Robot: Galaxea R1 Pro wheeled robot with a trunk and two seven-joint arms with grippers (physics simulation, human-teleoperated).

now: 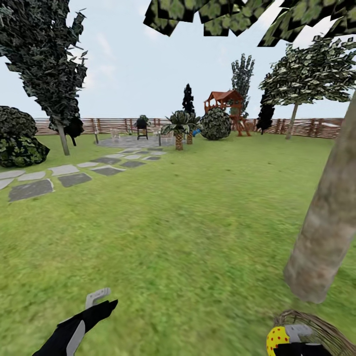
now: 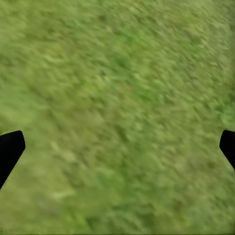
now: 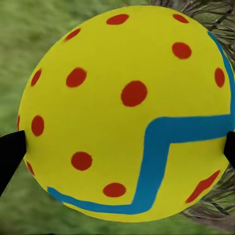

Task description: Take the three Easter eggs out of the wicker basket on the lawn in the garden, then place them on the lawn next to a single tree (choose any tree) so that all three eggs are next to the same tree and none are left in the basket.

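Right now the right claw is pinching one Easter egg, its dark fingertips pressed against either side of the yellow shell with its red spots and blue zigzag. From the head view that egg sits at the near right, just above the rim of the wicker basket, which stands on the lawn close to the base of the tree with the thick leaning trunk. I cannot see inside the basket, so the other eggs are hidden from me. The left claw hangs low over bare grass at the near left, its fingers spread wide with nothing between them.

The danger, as I judge it, is the round, smooth shell: held only at two small contact points, it could slip or twist out if the arm swings quickly. It might drop back into the basket, or roll across the grass away from the trunk.
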